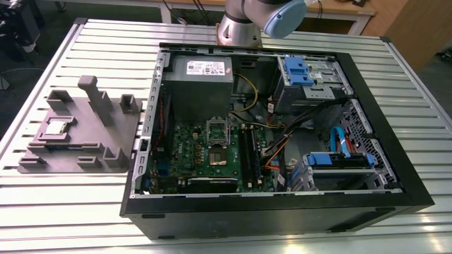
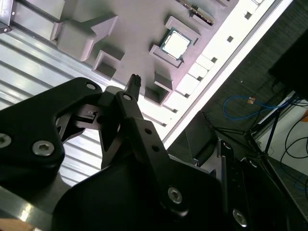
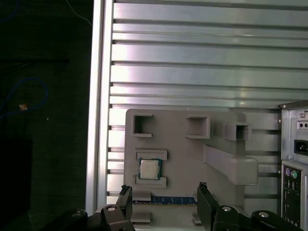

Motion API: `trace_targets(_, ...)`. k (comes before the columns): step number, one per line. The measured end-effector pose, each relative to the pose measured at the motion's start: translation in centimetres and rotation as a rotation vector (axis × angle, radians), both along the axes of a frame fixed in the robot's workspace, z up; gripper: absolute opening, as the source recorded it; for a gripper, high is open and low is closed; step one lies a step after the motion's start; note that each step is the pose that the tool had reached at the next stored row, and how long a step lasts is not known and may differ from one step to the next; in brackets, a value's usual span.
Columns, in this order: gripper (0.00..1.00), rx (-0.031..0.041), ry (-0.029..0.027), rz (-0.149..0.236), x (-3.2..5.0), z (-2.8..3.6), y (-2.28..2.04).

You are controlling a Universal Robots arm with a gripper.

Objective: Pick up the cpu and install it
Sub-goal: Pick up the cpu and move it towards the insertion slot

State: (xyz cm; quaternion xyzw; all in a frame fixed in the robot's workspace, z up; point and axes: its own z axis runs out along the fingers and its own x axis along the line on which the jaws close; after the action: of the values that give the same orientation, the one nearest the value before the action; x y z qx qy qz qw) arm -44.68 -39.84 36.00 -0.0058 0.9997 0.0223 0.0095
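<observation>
**Open gripper (image 3: 164, 188) above the tray (image 3: 185, 147), chip (image 3: 149, 169) not yet lifted.**
The chip lies in the tray between two grey blocks (image 3: 151, 155), which appear to keep it square; the gripper stands spread wide, holding nothing.

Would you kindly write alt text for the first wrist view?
The cpu lies in the grey fixture tray, between two low blocks, with the open gripper apart from it, holding nothing. The tray rests on a slatted metal table.
</observation>
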Motion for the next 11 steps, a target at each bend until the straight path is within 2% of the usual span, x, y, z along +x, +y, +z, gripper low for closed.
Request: trace_targets(11,0.65,0.0026,0.0000,0.000,0.00,-0.16,0.00)
